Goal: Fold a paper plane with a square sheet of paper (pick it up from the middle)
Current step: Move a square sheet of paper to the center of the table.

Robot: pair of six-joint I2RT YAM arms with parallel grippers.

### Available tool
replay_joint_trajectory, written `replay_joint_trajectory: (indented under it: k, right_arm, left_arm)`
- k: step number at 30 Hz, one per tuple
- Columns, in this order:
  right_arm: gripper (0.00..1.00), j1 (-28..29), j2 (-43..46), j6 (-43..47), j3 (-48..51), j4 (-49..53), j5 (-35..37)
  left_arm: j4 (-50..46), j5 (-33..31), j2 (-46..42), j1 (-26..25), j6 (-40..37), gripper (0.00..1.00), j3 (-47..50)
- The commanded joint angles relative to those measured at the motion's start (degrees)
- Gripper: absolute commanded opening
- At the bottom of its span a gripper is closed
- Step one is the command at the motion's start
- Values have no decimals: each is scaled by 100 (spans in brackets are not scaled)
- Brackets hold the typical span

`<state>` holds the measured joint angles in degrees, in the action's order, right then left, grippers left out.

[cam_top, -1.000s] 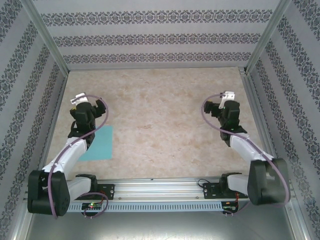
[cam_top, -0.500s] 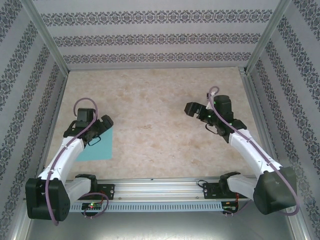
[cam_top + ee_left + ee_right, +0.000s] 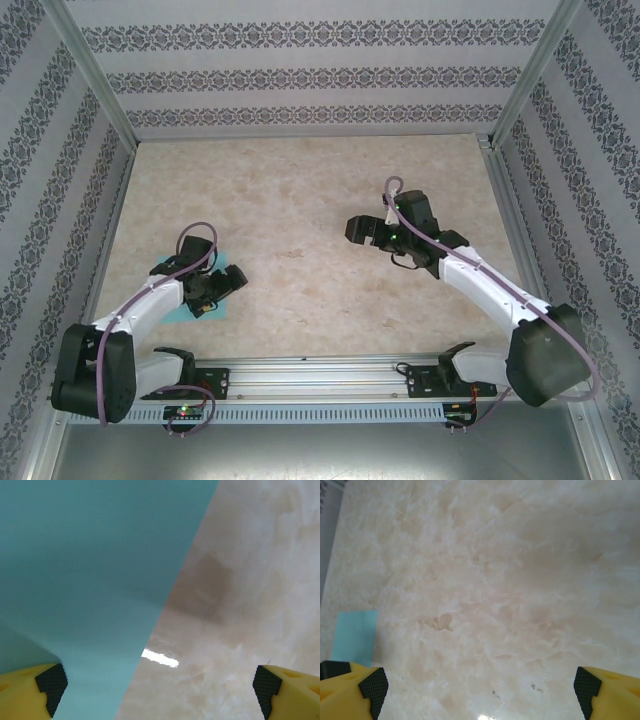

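Where the left arm bends low over the near-left part of the table [image 3: 300, 190], we find the square sheet of paper [image 3: 90, 570] lying on the marbled surface. From above it is largely covered by the left gripper [image 3: 228, 281]. We note only slivers of turquoise showing around the wrist and fingers in the top view.

In the left wrist view the sheet takes up the left side of the frame (plain turquoise, its straight edge running on a diagonal), with bare table to the right of that edge. We record the left gripper's jaws as spread wide and released, with nothing between them. One black pad [image 3: 50, 682] sits over the paper and the other over bare table. We cannot tell whether either pad touches the surface.

We place the right gripper [image 3: 358, 229] over the middle of the table, well apart from the sheet and pointing towards the left side. Its jaws are likewise spread wide, with only bare marble between the yellow fingers. In the right wrist view the sheet appears as a small turquoise patch at the left edge, near the left fingertip in frame.
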<state>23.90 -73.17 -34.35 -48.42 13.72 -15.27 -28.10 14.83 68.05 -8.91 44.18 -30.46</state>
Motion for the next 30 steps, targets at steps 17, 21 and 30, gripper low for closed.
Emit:
replay_joint_trajectory:
  k: [17,21,30]
  right_arm:
    - [98,484,-78,-470,103,128,607]
    - [98,719,-115,-781,223,-385,554]
    - [93,1727,-1357,-939,-641,-678,558]
  left_arm:
    - [1093,-279,2077,-2366,634,100,-2304]
    - [564,-1256,1254,-2344,247,100,-2168]
    - [402,-2020,-731,-1543,121,100,-835]
